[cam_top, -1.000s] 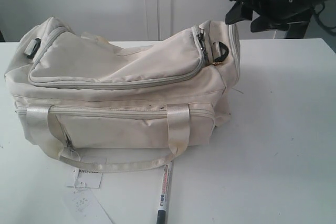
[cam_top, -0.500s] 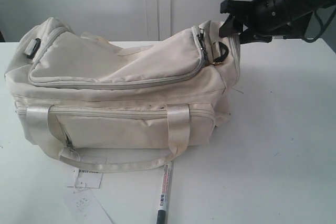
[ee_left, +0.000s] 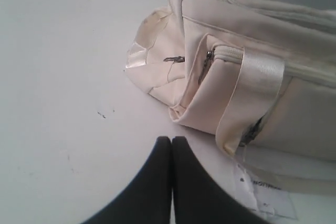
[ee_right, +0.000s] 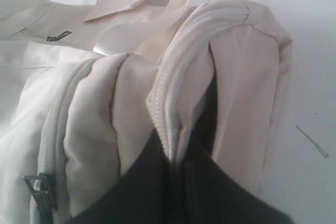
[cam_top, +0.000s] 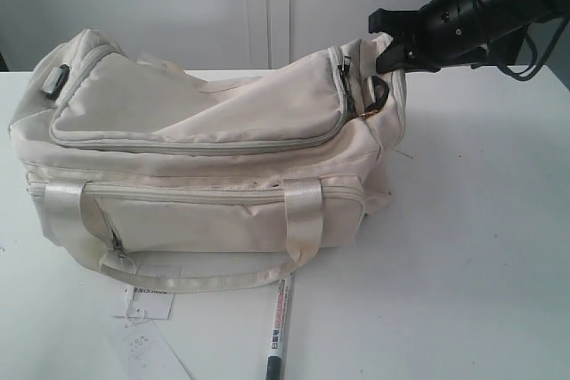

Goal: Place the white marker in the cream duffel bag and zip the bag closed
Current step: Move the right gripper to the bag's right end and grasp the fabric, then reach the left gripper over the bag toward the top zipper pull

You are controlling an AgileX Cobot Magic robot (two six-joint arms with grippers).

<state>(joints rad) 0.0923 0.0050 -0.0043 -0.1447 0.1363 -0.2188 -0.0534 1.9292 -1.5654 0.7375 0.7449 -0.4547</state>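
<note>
**White marker outside cream duffel bag; right gripper on bag end**

- Left gripper [ee_left: 171, 142]: seen only in its wrist view. Fingers pressed together with nothing between them, above the white table [cam_top: 481, 220] near a bag corner.
- Cream duffel bag [cam_top: 205, 157]: lies lengthwise on the table, with its front handle [cam_top: 205, 278] drooping forward.
- Paper tags [cam_top: 147, 304]: on the table just in front of the bag's left part.
- White marker [cam_top: 279, 327]: flat on the table, in front of the bag. Its upper end is beside the handle and its dark cap end points away from the bag.
- Right gripper [cam_top: 385, 42]: at the bag's upper right end, fingers clamped on a ridge of cream fabric.
</note>
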